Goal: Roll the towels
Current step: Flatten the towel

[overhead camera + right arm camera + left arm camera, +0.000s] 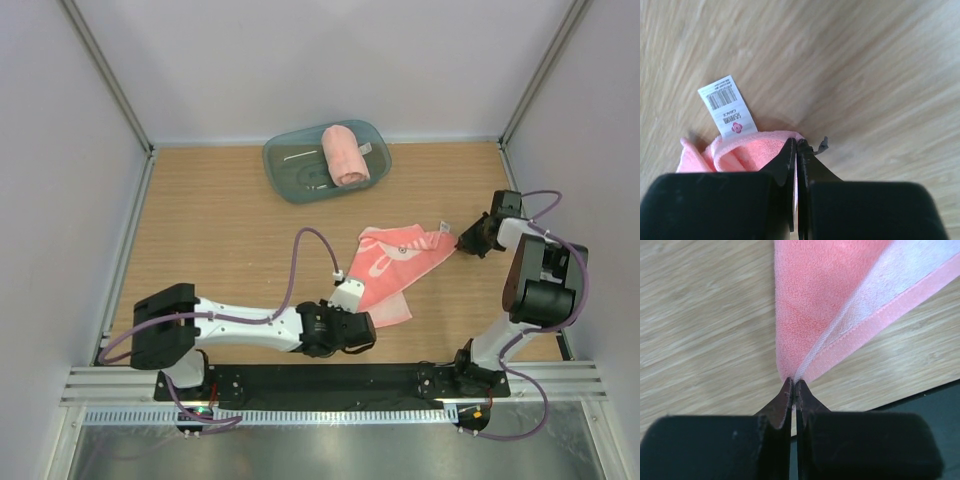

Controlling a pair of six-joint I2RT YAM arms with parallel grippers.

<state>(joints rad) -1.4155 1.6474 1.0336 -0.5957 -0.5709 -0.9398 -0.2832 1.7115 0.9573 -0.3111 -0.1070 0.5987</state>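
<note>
Top view
Tub point(290, 175): teal, oval, at the back middle of the table point(210, 230).
Rolled towel point(343, 153): lies inside the tub, against its right half.
Spread towel point(395, 265): pink, rabbit print facing up, on the wood nearer the arms than the tub and a little to its right, apart from it.
Left gripper point(350, 297): at the spread towel's corner farthest from the tub.
Right gripper point(463, 240): at the towel's right corner, well to the right of the tub.

Left wrist view
Left gripper point(794, 385): fingers pressed together, pinching the spread towel point(815, 305) at its hemmed corner tip.

Right wrist view
Right gripper point(796, 142): fingers pressed together on a bunched corner of the spread towel point(745, 150).
Tag point(727, 107): white, printed, sticking up just beside the pinched corner.
</note>
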